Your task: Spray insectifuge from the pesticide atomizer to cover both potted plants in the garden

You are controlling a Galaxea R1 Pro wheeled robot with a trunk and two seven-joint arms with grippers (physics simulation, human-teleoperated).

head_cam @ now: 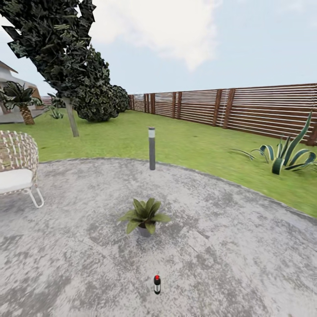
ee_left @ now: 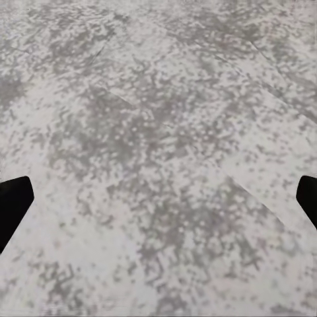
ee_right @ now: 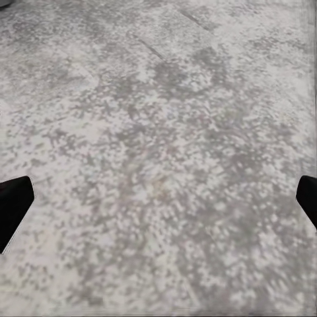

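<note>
- The left tool (ee_left: 158,201) hangs over bare mottled grey paving, its two dark fingertips (ee_left: 13,205) set wide at opposite edges of the left wrist view, spread with nothing between them.
- The right tool (ee_right: 158,201) shows the same in the right wrist view: dark fingertips (ee_right: 13,205) wide apart over the speckled paving, holding nothing.
- Nearest in the head view, the pesticide atomizer (head_cam: 157,284) stands upright on the patio (head_cam: 229,255), a small dark bottle with a red-topped head and a pale band.
- Farther out, almost in line with it and well apart from it, one potted plant (head_cam: 144,215) sits on the patio, a rosette of broad pointed green leaves over a small grey pot. I cannot tell whether any specks lie on its leaves.
- To the left at about that depth, a wicker seat (head_cam: 17,165) with a white cushion stands on the paving.
- Beyond the plant, a grey bollard lamp (head_cam: 152,148) rises upright near the patio's far rim.
- The lawn (head_cam: 189,145) spreads behind it; a striped spiky agave (head_cam: 286,154) grows at the right.
- A tree (head_cam: 61,48) and dark bushes (head_cam: 99,101) stand at the left, with a palm (head_cam: 20,101) farther off.
- A brown slat fence (head_cam: 246,108) closes the far side.
</note>
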